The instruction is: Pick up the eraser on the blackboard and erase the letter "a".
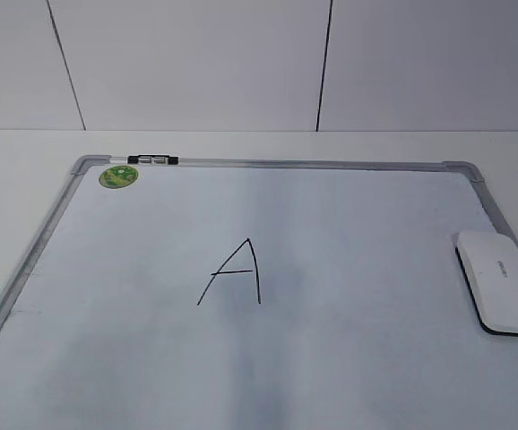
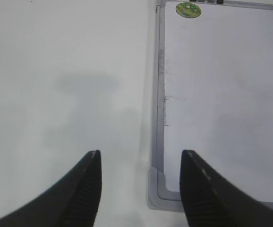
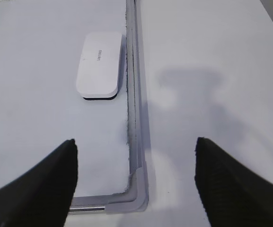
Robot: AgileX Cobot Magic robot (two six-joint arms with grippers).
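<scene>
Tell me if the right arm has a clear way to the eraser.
Probably yes. The eraser lies flat on the blackboard by its right frame edge, ahead of the right gripper, whose jaws stand open and empty. Nothing lies between them.

Blackboard laid flat on table. Eraser set on board at right edge, just inside frame. Capital A written near board centre — well left of eraser. Sticker and clip placed at far left corner.

Matte black, tapering fingers with fine ribbing along their inner faces, on both wrists.
</scene>
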